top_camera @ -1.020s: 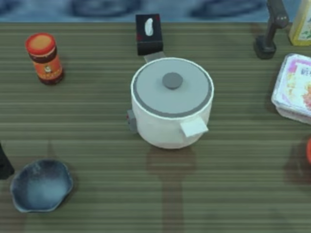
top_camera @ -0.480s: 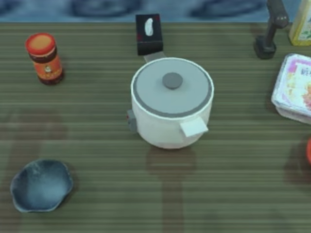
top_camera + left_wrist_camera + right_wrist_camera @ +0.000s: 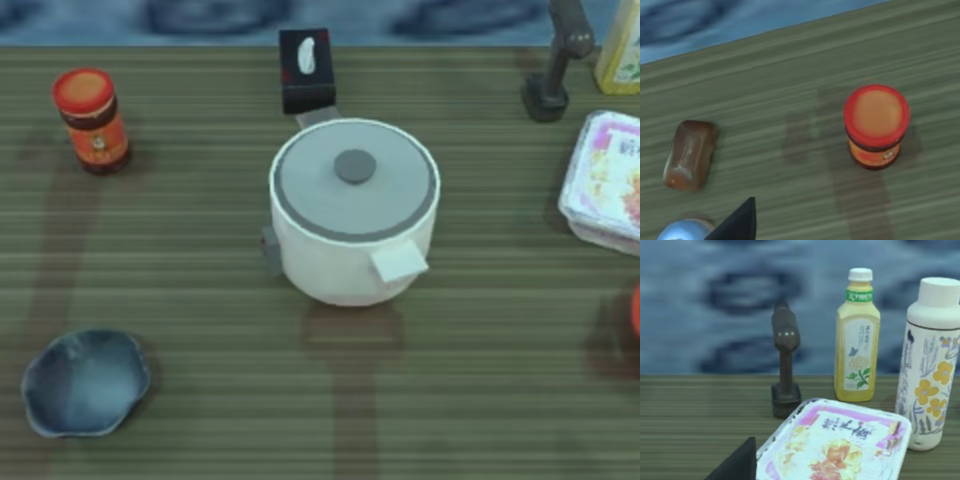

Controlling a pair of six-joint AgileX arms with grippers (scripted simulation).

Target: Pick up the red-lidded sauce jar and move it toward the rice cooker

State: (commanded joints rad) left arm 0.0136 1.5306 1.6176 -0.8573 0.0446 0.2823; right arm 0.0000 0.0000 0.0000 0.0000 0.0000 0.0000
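Jar (image 3: 91,120): upright at table's far left, well apart from cooker (image 3: 353,208) at centre. Not yet grasped; lift and move all remain. My left gripper looks down on jar (image 3: 876,126); jaw state on either arm: cannot tell.

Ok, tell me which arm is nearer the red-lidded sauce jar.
Left. Its wrist camera looks down on the red-lidded sauce jar at the table's left. The right wrist camera faces the packaged tray and yellow bottle on the right side.
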